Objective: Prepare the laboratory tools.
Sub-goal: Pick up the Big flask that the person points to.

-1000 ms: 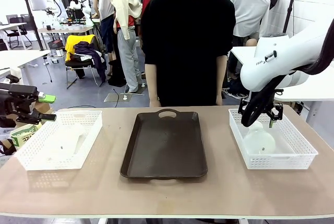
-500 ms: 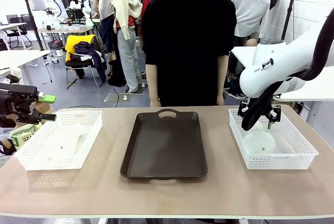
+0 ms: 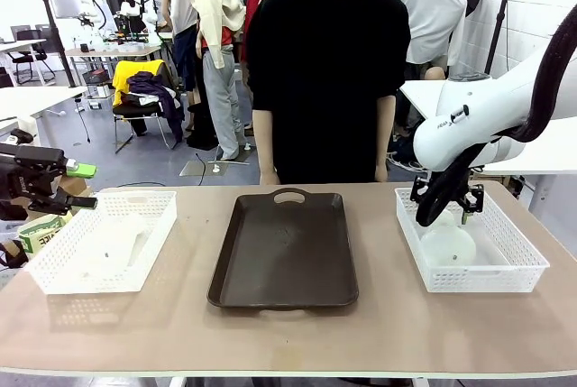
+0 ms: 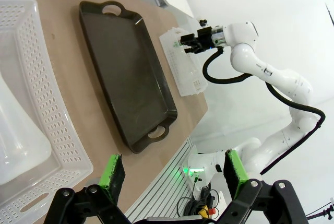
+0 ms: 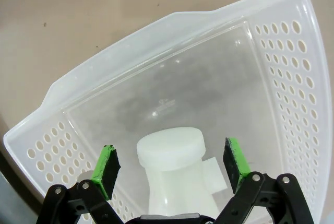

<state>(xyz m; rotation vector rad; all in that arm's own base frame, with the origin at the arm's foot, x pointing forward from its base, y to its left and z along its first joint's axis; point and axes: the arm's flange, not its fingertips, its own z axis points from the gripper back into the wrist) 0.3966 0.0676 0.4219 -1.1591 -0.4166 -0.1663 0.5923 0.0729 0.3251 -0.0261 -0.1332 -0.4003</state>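
One frosted-white flask [image 3: 448, 244] lies on its side in the right lattice basket [image 3: 523, 265]. My right gripper [image 3: 448, 210] hangs right above it. In the right wrist view the flask's neck [image 5: 169, 148] shows between the green pads [image 5: 107, 165] with gaps on both sides, so this gripper [image 5: 170, 164] is open. The second flask [image 3: 113, 247] lies in the left basket [image 3: 54, 265], and its side shows large in the left wrist view [image 4: 15, 140]. My left gripper [image 3: 81, 184] is held off the table's left end, open and holding nothing [image 4: 173, 167].
A dark brown tray [image 3: 284, 247] lies in the middle of the table between the baskets. A person in black stands at the far edge behind it, hands down. Bare tabletop runs along the near edge.
The right arm has shifted slightly left and down over the flask in the right basket. The left arm has not moved.
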